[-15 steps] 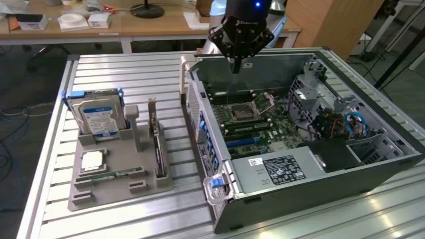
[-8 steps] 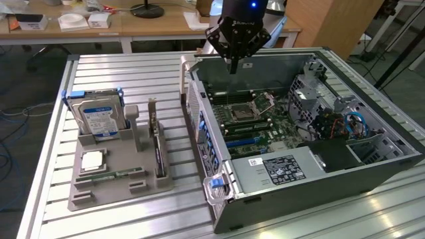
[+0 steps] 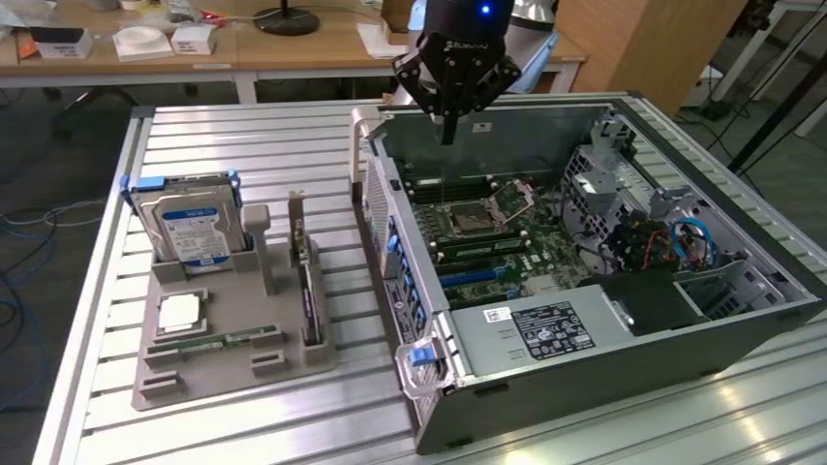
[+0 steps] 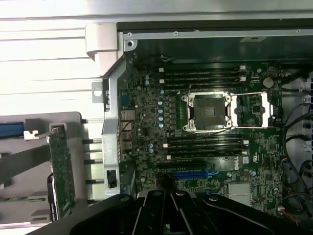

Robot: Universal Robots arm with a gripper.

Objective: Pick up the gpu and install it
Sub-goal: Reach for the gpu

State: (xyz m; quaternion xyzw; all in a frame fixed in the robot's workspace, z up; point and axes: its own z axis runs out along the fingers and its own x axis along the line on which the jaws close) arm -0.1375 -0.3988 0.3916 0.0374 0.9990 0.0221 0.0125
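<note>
The gpu (image 3: pixel 308 291) is a thin dark card standing on edge in a slot of the grey holder (image 3: pixel 220 373), at the exterior view's left of the open computer case (image 3: pixel 723 174). In the wrist view the gpu (image 4: pixel 62 169) shows edge-on with its silvery bracket end beside the case's rear wall. My gripper (image 3: pixel 448 134) hangs above the rear part of the case, over the motherboard (image 3: pixel 505 232), well apart from the gpu. Its fingers (image 4: pixel 161 205) are shut together with nothing between them. A blue expansion slot (image 4: pixel 190 174) lies on the board below the gripper (image 4: pixel 168 191).
The holder also carries a silver hard drive (image 3: pixel 192 228) with a blue-white label, a processor chip (image 3: pixel 181 312) and a narrow green memory stick (image 3: pixel 213 341). The case has a power supply (image 3: pixel 543 329), a drive cage and cables (image 3: pixel 672 237). A desk with boxes stands behind.
</note>
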